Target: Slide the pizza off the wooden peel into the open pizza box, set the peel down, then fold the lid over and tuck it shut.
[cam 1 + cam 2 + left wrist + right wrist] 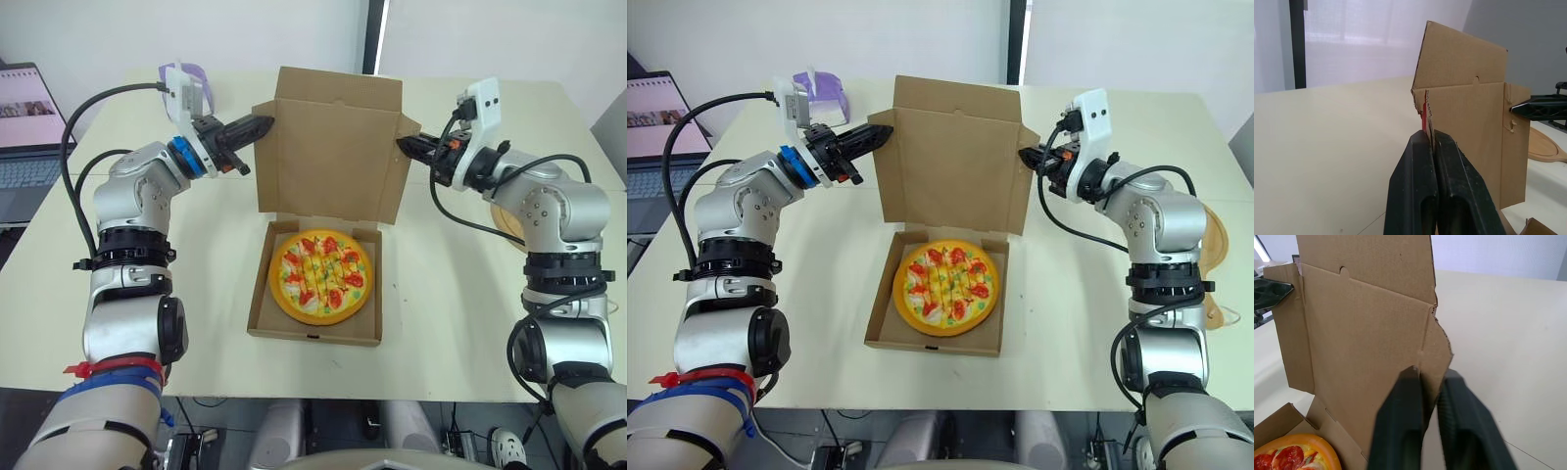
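Your left gripper (263, 124) is clamped on one side of the lid (333, 147) and your right gripper (404, 144) on the other, so it should fold down evenly. The pizza (320, 275) sits in the box (263, 318) below. The peel (1215, 245) lies beside your right arm and the laptop (24, 137) far left. Nothing seems to block the fold.

cream table (441, 323), white wall (98, 29) behind, open laptop (24, 127) at left edge

The flap edges of the box lid (333, 147) vanish inside my left gripper (1432, 136) and right gripper (1431, 373), both pinched onto them. The wooden peel (1547, 147) runs off the edge of my left wrist view. The laptop (24, 127) is cut by my head views' left edge.
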### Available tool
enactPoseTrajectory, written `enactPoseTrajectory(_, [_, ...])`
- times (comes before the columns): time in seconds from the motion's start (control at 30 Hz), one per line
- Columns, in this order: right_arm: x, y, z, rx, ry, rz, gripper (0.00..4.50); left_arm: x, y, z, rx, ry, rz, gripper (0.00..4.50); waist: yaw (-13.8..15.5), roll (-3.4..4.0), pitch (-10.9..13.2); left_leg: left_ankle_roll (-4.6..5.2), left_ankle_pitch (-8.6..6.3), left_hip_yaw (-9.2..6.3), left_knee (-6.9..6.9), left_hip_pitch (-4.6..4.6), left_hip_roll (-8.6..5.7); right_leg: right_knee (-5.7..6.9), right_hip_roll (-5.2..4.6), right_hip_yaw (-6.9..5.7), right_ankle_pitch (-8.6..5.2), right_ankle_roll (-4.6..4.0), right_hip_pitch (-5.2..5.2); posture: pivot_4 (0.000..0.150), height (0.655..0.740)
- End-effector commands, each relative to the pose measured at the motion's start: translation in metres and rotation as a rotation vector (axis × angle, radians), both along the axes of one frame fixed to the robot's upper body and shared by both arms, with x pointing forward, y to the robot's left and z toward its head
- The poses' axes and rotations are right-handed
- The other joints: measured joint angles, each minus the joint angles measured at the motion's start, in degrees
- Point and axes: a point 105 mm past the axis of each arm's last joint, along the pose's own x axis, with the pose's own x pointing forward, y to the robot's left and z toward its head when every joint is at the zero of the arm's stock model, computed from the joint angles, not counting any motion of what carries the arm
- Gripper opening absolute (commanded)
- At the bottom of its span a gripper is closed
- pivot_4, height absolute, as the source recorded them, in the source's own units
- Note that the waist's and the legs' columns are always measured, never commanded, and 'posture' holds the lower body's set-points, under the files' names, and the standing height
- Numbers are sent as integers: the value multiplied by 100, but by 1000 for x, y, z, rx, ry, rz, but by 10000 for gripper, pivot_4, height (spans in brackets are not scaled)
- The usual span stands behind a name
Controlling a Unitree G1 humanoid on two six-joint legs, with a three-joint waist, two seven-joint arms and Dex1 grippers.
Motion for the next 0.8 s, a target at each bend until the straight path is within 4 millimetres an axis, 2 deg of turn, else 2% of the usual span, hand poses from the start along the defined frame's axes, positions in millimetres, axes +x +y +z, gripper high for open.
enactPoseTrajectory(0.03, [-3, -2, 22, -4, -84, -2, 243, 0, -3, 19, -16, -68, 3, 0, 1, 0, 0, 0, 0, 0, 3, 0, 0, 2, 0, 0, 0, 0, 1, 1500, 7251])
enactPoseTrajectory(0.13, [0, -3, 23, -4, -89, -13, 243, 5, -6, 18, -16, -69, 23, 0, 5, 0, 0, 1, 0, -1, 7, 0, -1, 4, 0, 0, 0, 0, 2, 1500, 7251])
enactPoseTrajectory(0.27, [15, -8, 28, -19, -114, -56, 243, 20, -11, 17, -7, -74, 86, 0, 6, 0, 0, 1, -1, 0, 11, -2, -4, 6, -1, 0, 1, 0, 2, 1500, 7251])
enactPoseTrajectory(0.53, [31, -10, 45, -42, -167, -75, 243, 36, -19, 36, -25, -118, 137, 0, -54, 0, 0, 1, -1, 0, 9, -4, -6, 5, -2, 0, 1, 0, -2, 1500, 7251])
enactPoseTrajectory(0.7, [18, -6, 56, -22, -215, -50, 243, 30, -23, 49, -32, -179, 109, 0, -98, 0, 0, 1, -1, 0, 9, -8, -5, 9, -3, 2, 1, 0, -8, 1500, 7251])
enactPoseTrajectory(0.8, [0, 2, 56, -29, -273, -49, 243, 21, -23, 52, -44, -219, 106, 0, -97, 2, -1, 1, -1, -3, 11, -23, -3, 11, -3, 1, 1, 0, -20, 1500, 7251])
